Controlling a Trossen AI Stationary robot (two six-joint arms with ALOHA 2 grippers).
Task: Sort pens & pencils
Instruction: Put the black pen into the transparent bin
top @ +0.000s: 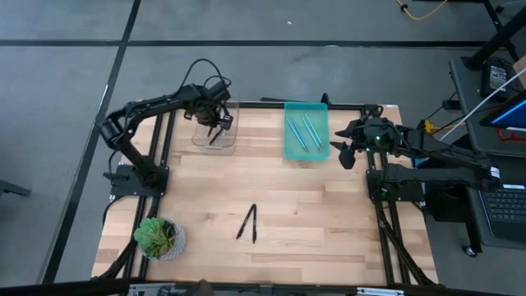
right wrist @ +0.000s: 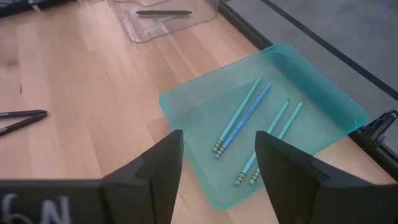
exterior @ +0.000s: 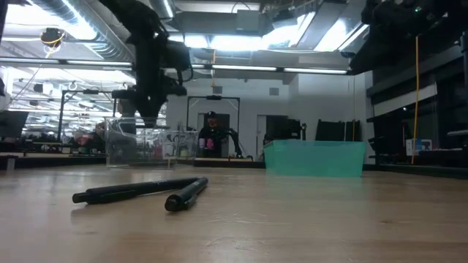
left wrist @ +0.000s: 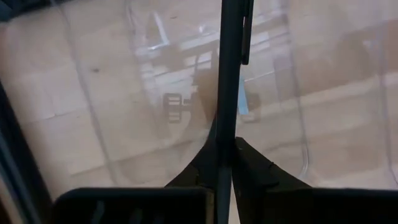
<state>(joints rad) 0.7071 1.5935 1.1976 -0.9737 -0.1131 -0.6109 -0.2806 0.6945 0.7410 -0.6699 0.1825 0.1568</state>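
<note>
Left gripper (top: 215,123) clamped on a black pen (left wrist: 229,74), hanging over the clear tray (top: 215,141); pen's long axis runs straight out between the fingers, pointing down into the tray. Right gripper (right wrist: 217,163) jaws apart, empty, just beside the teal tray (right wrist: 323,93) holding four light blue pencils (right wrist: 245,118). Two black pens (top: 249,223) remain mid-table, well apart from the clear tray, roughly between arms.

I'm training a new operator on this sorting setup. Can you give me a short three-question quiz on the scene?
1. How many light blue pencils lie in the teal tray?
2. True or false: the left gripper is shut on a black pen over the clear tray.
3. Where are the loose black pens? A) on the bare table B) in the teal tray C) beside the plant

Key: 1. Four. 2. True. 3. A.
</note>
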